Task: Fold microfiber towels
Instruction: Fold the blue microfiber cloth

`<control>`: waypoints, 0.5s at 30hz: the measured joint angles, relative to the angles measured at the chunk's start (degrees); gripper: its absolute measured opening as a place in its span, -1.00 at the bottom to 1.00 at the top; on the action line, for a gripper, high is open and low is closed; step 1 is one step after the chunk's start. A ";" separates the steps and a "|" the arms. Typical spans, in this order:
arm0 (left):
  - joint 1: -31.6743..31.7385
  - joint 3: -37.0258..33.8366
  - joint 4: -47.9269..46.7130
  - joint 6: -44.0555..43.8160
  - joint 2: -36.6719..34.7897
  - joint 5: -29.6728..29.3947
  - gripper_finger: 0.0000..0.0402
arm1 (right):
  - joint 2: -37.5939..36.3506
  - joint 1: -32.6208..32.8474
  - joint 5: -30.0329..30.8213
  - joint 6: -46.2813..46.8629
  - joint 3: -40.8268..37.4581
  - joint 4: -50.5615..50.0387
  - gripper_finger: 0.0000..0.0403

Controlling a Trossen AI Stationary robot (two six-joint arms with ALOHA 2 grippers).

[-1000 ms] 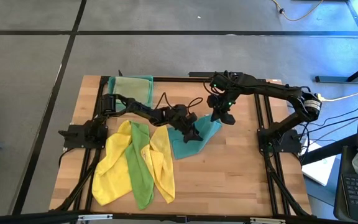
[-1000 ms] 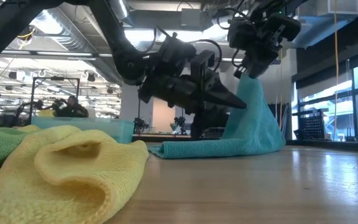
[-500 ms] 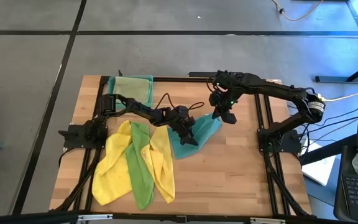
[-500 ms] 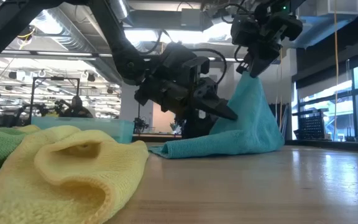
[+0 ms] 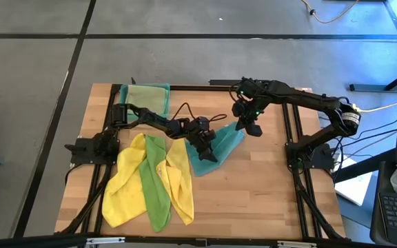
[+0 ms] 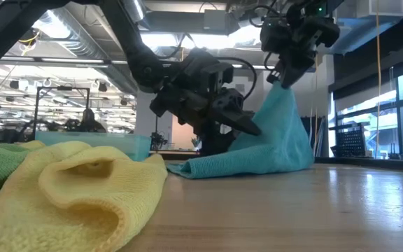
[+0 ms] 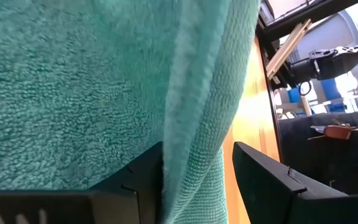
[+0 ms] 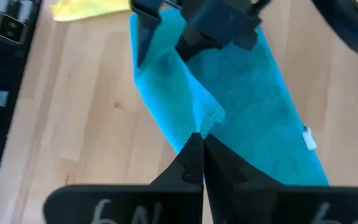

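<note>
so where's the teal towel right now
In the high view the teal towel lies mid-table, right of the yellow towels, one corner lifted by the right gripper, left gripper at its fold.

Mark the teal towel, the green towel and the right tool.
teal towel [image 5: 227, 143]: high view, its flat middle.
green towel [image 5: 156, 186]: high view, mid-strip.
right tool [image 6: 280, 78]: low view, tips pinching the teal towel's raised corner.

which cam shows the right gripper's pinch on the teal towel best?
Right wrist view: right gripper fingers meet on the teal towel corner. Low view shows the lifted peak; high view only a small overlap; left wrist view just cloth.
</note>
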 joint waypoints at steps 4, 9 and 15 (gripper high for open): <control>0.00 0.00 -0.50 -0.07 -0.01 0.45 -0.12 | 0.02 0.00 3.09 -0.63 0.00 -0.50 -0.97; 0.83 -0.09 -0.35 -0.70 -0.18 0.81 -0.12 | 0.04 0.04 7.25 -1.18 0.00 -1.69 -0.98; 2.86 1.10 -0.82 -0.87 0.02 0.68 -0.12 | 0.04 0.00 9.67 -0.20 0.00 -2.99 -0.97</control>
